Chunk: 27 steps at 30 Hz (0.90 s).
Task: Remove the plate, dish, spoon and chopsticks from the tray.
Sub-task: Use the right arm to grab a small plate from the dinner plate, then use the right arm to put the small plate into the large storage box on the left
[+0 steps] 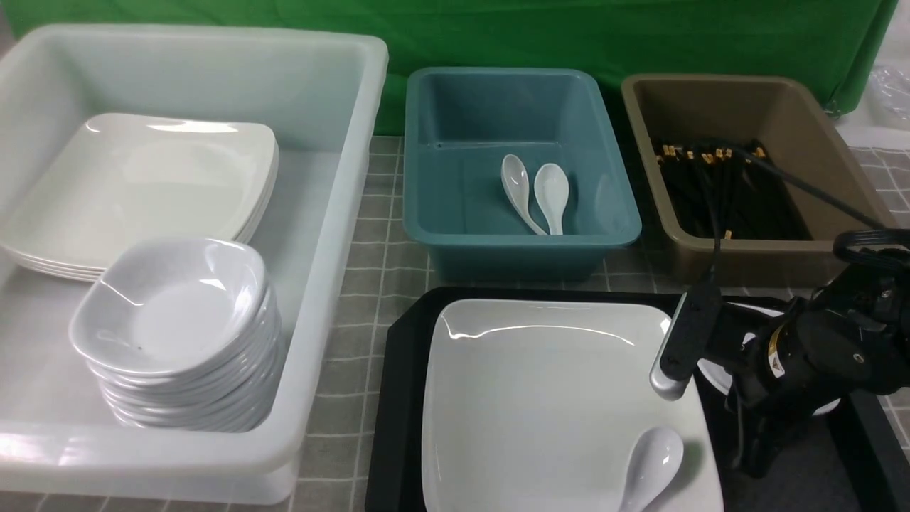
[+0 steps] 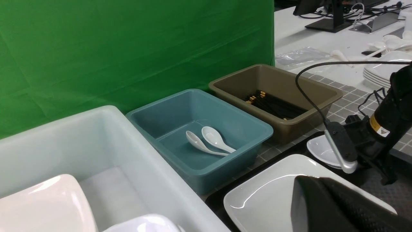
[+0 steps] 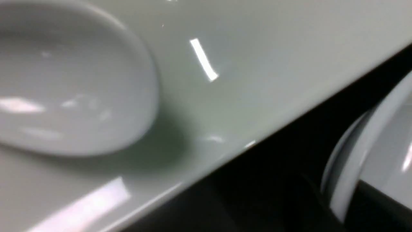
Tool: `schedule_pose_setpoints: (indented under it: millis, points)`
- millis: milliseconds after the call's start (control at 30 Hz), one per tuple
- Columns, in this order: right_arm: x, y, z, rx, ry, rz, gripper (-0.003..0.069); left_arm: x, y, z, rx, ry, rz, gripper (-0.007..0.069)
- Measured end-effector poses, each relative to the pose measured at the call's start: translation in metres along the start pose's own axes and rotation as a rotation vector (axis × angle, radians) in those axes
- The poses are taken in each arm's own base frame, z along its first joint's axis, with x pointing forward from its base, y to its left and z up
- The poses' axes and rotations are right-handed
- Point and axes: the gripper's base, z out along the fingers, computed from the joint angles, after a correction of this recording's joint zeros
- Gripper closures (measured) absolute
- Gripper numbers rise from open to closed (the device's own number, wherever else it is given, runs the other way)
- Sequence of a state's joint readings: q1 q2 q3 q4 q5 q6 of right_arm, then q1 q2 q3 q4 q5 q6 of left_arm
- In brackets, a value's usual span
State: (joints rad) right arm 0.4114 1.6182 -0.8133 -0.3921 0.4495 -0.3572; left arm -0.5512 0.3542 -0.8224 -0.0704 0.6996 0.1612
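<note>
The large white square plate (image 1: 540, 398) lies on the black tray (image 1: 402, 398). The white spoon (image 1: 654, 459) rests in the plate's near right corner. A small white dish (image 1: 712, 375) sits on the tray right of the plate, mostly covered by my right arm. My right gripper (image 1: 746, 434) is down at the dish's near rim. In the right wrist view the dish (image 3: 386, 129) has its rim between the dark fingers, one finger (image 3: 379, 206) lying inside it. My left gripper (image 2: 338, 206) hangs shut and empty high above the table. Chopsticks are in view in the brown tub.
A big white tub (image 1: 334, 213) at the left holds stacked square plates and a pile of small bowls. Behind the tray, a blue tub (image 1: 441, 213) holds two spoons. A brown tub (image 1: 817, 114) at the back right holds black sticks with gold ends. A green backdrop closes the far side.
</note>
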Motion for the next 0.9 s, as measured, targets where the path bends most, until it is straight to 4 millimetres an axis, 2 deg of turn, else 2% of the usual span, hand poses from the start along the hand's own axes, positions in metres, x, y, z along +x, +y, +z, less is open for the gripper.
schedule_pose_setpoints:
  millis: [67, 167, 233, 300, 433, 467, 533, 567, 600, 667, 733, 767, 900]
  points:
    - [0.000, 0.005, -0.013, 0.004, 0.010, 0.003, 0.0570, 0.000, 0.000, 0.000, 0.000, 0.002, 0.000, 0.0615]
    - [-0.004, 0.018, -0.051, 0.004, 0.017, 0.061, 0.0601, 0.000, 0.000, 0.000, 0.000, 0.002, 0.004, 0.0615]
    - [-0.012, 0.026, -0.088, 0.025, -0.018, 0.094, 0.0601, 0.000, 0.000, 0.000, 0.000, 0.002, 0.012, 0.0615]
    - [-0.020, 0.032, -0.117, 0.037, -0.063, 0.105, 0.0601, 0.000, 0.000, 0.000, -0.003, 0.003, 0.019, 0.0615]
    - [-0.050, 0.055, -0.179, 0.026, -0.272, 0.062, 0.0602, 0.001, 0.003, -0.001, -0.030, 0.012, 0.052, 0.0615]
    - [-0.064, 0.066, -0.201, 0.012, -0.361, 0.021, 0.0603, 0.002, 0.004, -0.002, -0.043, 0.016, 0.060, 0.0615]
    - [-0.081, 0.081, -0.224, -0.010, -0.460, -0.029, 0.0603, 0.004, 0.006, -0.007, -0.073, 0.024, 0.063, 0.0615]
    - [-0.102, 0.098, -0.243, -0.030, -0.556, -0.087, 0.0603, 0.006, 0.008, -0.013, -0.100, 0.022, 0.055, 0.0615]
    - [-0.110, 0.103, -0.249, -0.037, -0.583, -0.110, 0.0603, 0.007, 0.009, -0.018, -0.114, 0.017, 0.050, 0.0615]
    - [-0.140, 0.122, -0.258, -0.048, -0.646, -0.184, 0.0603, 0.010, 0.010, -0.030, -0.141, -0.003, 0.037, 0.0615]
    - [-0.168, 0.136, -0.256, -0.050, -0.669, -0.239, 0.0603, 0.013, 0.010, -0.044, -0.154, -0.039, 0.031, 0.0615]
    - [-0.190, 0.146, -0.249, -0.047, -0.678, -0.275, 0.0603, 0.015, 0.010, -0.051, -0.159, -0.060, 0.025, 0.0615]
    - [-0.239, 0.165, -0.219, -0.024, -0.655, -0.343, 0.0603, 0.020, 0.009, -0.070, -0.167, -0.114, 0.013, 0.0615]
